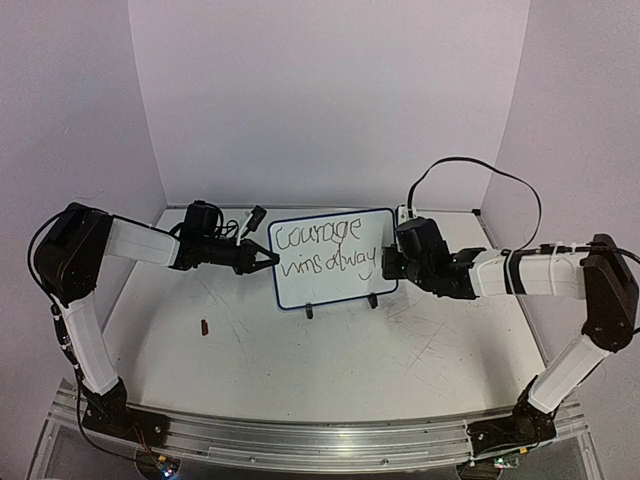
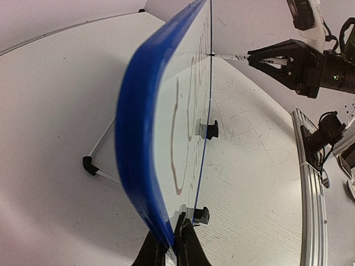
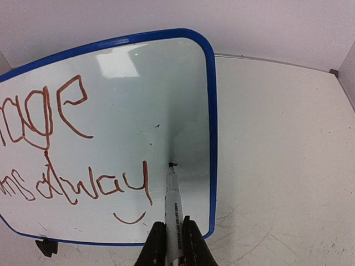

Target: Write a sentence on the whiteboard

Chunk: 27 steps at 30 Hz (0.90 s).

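1 letter short: right gripper (image 3: 172, 237) clamps the marker (image 3: 172, 202), tip on the mid-table whiteboard (image 1: 330, 290) at 3 o'clock of the sentence (image 1: 322, 250); left gripper (image 2: 173, 244) pinches its 9 o'clock edge. Tight room: the "s" may hit the frame (image 3: 211, 111).

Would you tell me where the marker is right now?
In the right wrist view, the marker sits in the right gripper, its tip at the whiteboard lower right, just after the sentence word "alway".

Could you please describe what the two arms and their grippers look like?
Both the left arm and right arm have white tubular links with black joints. The left gripper and right gripper are black with tapered fingers. A black cable loops above the right arm.
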Each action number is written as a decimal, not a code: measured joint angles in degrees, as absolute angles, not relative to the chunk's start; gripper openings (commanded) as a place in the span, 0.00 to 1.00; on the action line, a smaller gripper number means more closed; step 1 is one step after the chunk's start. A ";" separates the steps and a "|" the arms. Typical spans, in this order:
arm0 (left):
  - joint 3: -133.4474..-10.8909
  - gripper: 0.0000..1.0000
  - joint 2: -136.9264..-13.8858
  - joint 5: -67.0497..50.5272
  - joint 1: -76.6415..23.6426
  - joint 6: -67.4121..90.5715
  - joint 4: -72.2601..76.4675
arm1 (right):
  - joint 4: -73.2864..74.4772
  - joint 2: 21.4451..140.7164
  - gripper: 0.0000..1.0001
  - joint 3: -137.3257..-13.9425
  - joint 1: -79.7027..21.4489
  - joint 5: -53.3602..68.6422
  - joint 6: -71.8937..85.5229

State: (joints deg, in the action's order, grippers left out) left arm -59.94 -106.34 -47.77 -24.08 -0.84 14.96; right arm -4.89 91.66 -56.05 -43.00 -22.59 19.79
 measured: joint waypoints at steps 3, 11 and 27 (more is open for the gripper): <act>-59.94 0.00 -106.37 -47.75 -24.08 -0.84 14.92 | -4.93 91.74 0.00 -56.05 -43.00 -22.35 19.81; -59.96 0.00 -106.34 -47.77 -24.08 -0.84 14.92 | -5.10 91.74 0.00 -55.92 -43.05 -21.08 20.51; -59.96 0.00 -106.34 -47.75 -24.08 -0.84 14.92 | -6.28 91.64 0.00 -53.95 -43.16 -20.40 21.45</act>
State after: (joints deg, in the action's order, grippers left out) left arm -59.96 -106.34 -47.75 -24.08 -0.84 14.92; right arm -6.28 91.64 -53.95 -43.16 -20.40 21.45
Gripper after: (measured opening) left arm 0.058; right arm 0.096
